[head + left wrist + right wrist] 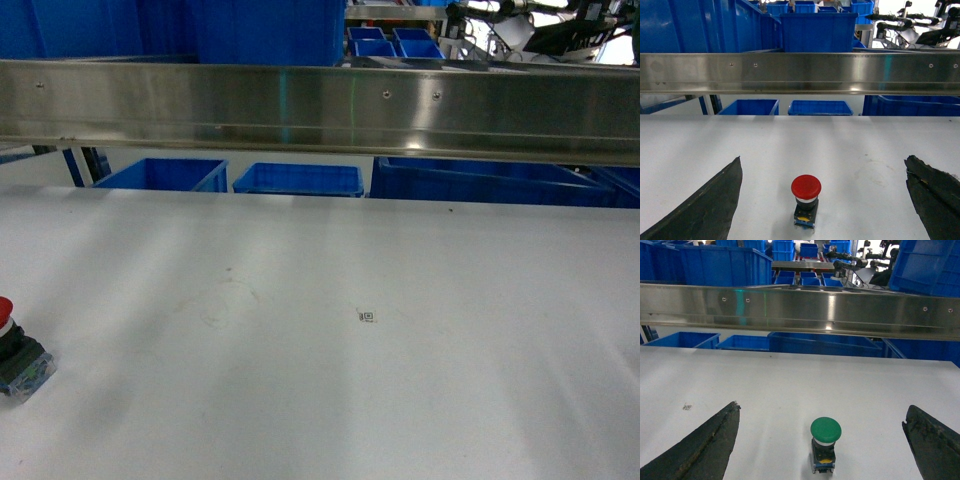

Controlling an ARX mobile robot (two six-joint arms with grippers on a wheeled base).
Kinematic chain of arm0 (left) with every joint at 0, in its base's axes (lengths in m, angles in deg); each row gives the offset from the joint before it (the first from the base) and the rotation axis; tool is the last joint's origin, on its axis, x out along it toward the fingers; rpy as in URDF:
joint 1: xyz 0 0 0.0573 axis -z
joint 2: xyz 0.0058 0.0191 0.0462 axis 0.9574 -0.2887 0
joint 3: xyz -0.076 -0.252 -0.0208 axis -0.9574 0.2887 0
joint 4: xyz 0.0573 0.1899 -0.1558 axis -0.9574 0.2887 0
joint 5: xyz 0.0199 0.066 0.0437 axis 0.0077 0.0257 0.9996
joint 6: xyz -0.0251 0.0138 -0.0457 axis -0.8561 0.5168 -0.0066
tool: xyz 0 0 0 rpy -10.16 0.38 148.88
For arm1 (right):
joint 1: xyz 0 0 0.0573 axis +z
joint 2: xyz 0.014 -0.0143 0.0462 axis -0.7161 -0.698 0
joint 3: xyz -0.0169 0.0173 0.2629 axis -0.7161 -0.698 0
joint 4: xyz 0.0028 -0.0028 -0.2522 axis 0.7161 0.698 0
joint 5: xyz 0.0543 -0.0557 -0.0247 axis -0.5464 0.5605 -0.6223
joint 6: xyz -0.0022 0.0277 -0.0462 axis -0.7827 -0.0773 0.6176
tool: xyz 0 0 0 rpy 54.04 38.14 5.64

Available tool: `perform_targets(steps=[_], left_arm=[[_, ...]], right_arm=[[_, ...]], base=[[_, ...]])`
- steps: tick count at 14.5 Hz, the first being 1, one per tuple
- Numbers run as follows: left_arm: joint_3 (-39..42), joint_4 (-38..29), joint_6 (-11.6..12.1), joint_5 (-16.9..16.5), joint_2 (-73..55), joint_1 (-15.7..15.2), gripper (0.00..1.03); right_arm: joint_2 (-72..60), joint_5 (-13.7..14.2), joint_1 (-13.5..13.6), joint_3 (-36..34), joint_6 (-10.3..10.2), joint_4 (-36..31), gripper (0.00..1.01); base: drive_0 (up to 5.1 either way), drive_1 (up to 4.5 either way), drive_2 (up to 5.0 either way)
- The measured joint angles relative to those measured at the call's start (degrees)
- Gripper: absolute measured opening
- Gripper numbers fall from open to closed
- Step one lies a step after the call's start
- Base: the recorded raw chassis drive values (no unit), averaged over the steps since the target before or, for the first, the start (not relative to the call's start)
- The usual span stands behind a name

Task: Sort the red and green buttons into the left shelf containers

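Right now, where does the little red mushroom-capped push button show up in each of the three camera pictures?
Head: the red-capped push button with a black body sits at the far left edge, low, partly cut off.
Left wrist: bottom centre, upright between the left gripper's open dark fingers.
Right wrist: not in it; a green-capped button stands there instead.
Shared landmark: the long stainless steel rail across the top.

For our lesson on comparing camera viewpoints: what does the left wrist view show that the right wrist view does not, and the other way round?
Only the left wrist view shows the red button, upright between the open left gripper's fingers. Only the right wrist view shows the green button, upright between the open right gripper's fingers, and a small square marker. Both show the white table, steel rail and blue bins.
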Motion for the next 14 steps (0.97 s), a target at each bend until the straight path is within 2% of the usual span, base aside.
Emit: perform_targets(steps=[14], left_arm=[[0.0,0.0,0.0,0.0,0.0,0.0,0.98]], right_arm=[[0.0,0.0,0.0,0.0,0.0,0.0,0.98]], base=[[0.0,0.00,0.0]])
